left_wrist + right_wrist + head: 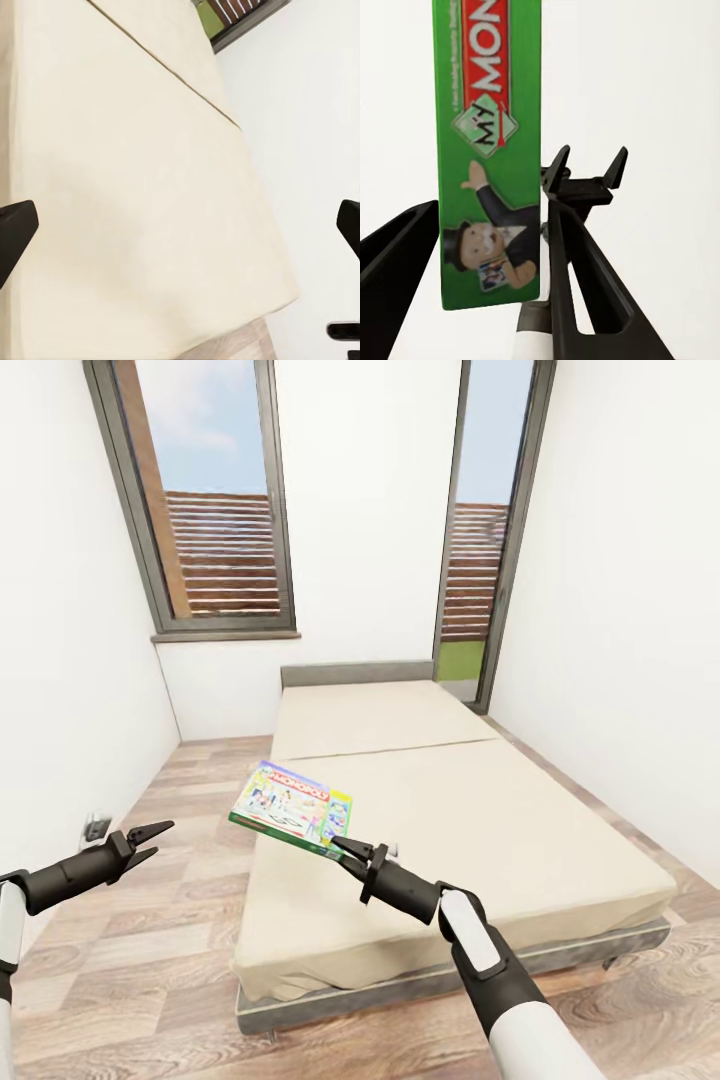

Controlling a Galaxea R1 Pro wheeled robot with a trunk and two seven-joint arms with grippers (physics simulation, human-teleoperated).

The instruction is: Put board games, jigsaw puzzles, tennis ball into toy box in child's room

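Note:
A Monopoly board game [292, 808], a flat box with a green edge and a white top, hangs tilted over the left edge of the bed [480, 830]. My right gripper [345, 848] is shut on its near corner. In the right wrist view the box's green side [491, 112] stands between the two dark fingers [574, 285]. My left gripper [155, 838] is open and holds nothing, out over the floor to the left of the bed. In the left wrist view its fingertips [15, 232] frame the beige mattress [135, 187].
The bed has a short grey headboard [355, 673] against the far white wall, between two tall dark-framed windows [215, 500]. White walls close in on both sides. Wood-plank floor [170, 960] runs along the bed's left side, with a wall socket [95, 825] low on the left.

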